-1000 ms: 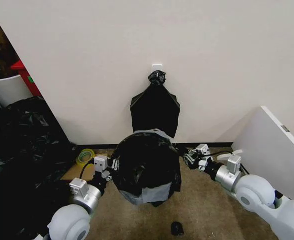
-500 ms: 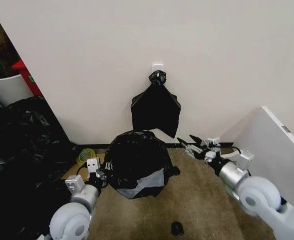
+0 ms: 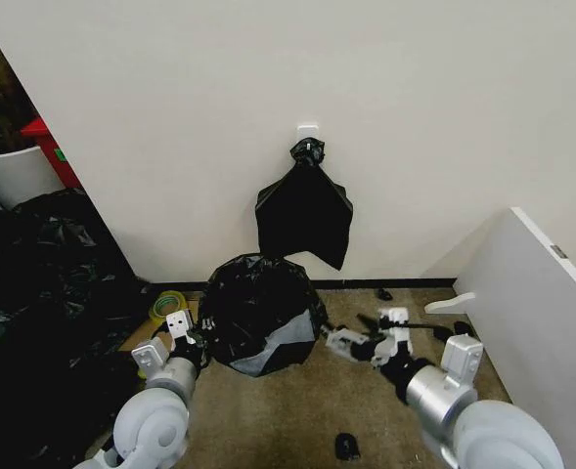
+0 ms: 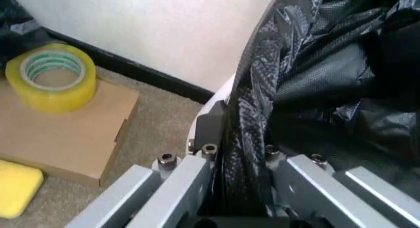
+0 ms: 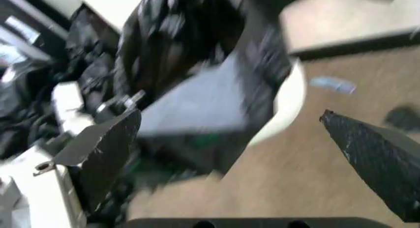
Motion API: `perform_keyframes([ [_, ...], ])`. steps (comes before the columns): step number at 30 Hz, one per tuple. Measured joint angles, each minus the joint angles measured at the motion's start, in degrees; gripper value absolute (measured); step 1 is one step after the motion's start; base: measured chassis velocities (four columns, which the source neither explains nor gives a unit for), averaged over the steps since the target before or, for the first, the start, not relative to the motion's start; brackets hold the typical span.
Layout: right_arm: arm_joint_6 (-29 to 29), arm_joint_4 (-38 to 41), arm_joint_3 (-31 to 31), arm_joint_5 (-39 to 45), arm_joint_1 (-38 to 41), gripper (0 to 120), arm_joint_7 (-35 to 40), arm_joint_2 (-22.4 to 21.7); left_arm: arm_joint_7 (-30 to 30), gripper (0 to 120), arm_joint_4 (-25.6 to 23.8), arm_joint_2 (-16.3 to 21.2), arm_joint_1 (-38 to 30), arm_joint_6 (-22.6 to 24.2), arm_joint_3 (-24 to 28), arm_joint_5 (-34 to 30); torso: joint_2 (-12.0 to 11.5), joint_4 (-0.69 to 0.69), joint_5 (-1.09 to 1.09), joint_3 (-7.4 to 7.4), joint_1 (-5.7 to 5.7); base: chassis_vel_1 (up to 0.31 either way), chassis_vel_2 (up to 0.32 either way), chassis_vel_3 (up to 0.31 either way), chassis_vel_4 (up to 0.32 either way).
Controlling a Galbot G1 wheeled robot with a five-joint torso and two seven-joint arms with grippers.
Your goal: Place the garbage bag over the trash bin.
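Observation:
The garbage bag (image 3: 260, 308), glossy black and wrinkled, wraps the trash bin, which sits tilted on the carpet by the wall. A strip of the trash bin's white side (image 5: 290, 102) shows below the plastic, and a sliver of it (image 4: 213, 107) shows beside the left fingers. My left gripper (image 3: 186, 337) is at the bag's left side, shut on a fold of the garbage bag (image 4: 244, 139). My right gripper (image 3: 352, 344) hangs open to the right of the bag, apart from it. In the right wrist view its fingers (image 5: 105, 149) are spread wide with nothing between them.
A knotted black bag bundle (image 3: 304, 210) hangs on the wall above. A heap of black sheeting (image 3: 43, 293) and a white planter tub (image 3: 14, 171) stand at left. A white panel (image 3: 542, 293) leans at right. A yellow tape roll (image 4: 51, 75) sits on a cardboard box (image 4: 66, 134).
The right gripper let go of the bag, opened and drew back toward me. The bagged bin came down from between both grippers and now rests lower, held only on its left.

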Motion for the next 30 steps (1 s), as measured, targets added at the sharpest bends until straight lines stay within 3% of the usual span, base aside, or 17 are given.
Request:
perform_keyframes([
  [12,-3.6,-0.2,-4.4,3.8,-0.1,97,-3.1,4.7,0.0,1,1.2,-0.8,-1.3,0.0,1.1,0.8,0.0,0.0,-0.01,0.0,0.0,0.0,0.0,0.0,0.0],
  [14,-3.8,-0.7,-5.5,4.5,0.5,86,-4.7,5.9,0.2,1,1.2,-0.8,-1.3,0.0,1.2,1.1,0.0,-0.01,-0.01,0.01,0.0,0.0,0.0,0.0,0.0],
  [25,-2.6,-5.3,-9.3,-0.4,3.3,57,-6.5,8.8,0.7,1,0.9,-0.7,-1.2,0.1,1.5,1.5,0.0,0.0,-0.01,0.01,0.0,0.0,0.0,0.0,0.0],
  [29,-1.7,-6.2,-9.5,-1.7,3.4,32,-7.0,9.3,1.1,1,0.1,-0.4,-1.1,0.3,1.5,1.6,0.0,0.0,-0.01,0.01,0.0,0.0,0.0,0.0,0.0],
  [30,-1.7,-6.2,-9.5,-1.7,3.4,32,-7.0,9.3,1.1,1,0.1,-0.4,-1.1,0.3,1.5,1.6,0.0,0.0,-0.01,0.01,0.0,0.0,0.0,0.0,0.0],
])
